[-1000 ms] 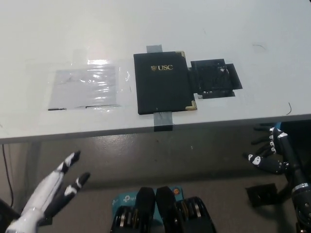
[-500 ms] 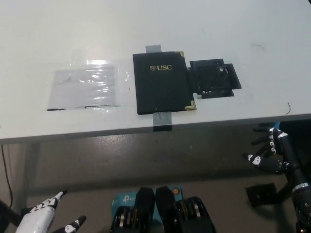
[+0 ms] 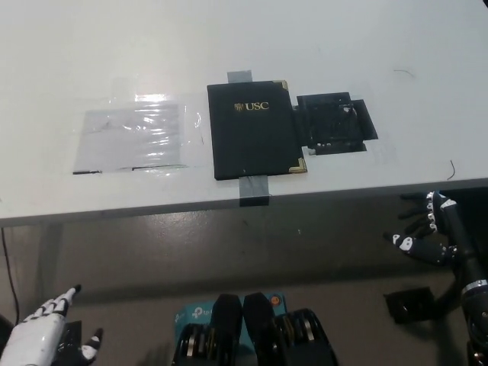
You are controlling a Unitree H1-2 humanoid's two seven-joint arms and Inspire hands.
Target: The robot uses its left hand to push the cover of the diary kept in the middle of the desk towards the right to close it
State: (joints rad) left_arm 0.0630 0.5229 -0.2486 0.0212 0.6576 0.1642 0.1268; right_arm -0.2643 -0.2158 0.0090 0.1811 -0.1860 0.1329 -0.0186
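Closed black USC-stamped diary (image 3: 255,130) lies mid-desk on the white desk (image 3: 381,46), near its front edge. Clear plastic sheet (image 3: 137,138) left of it; black square patch (image 3: 335,123) touching its right side.

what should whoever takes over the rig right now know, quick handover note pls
Left hand: open, empty, low at the lower left, below the desk edge, far from the diary.
Right hand: open, empty, resting below the desk edge at the right.
Diary: middle of the desk, lying flat with its black USC cover facing up, grey tape at its top and bottom edges.
Done: the cover looks closed.
Left: nothing obvious; confirm the cover lies flat.
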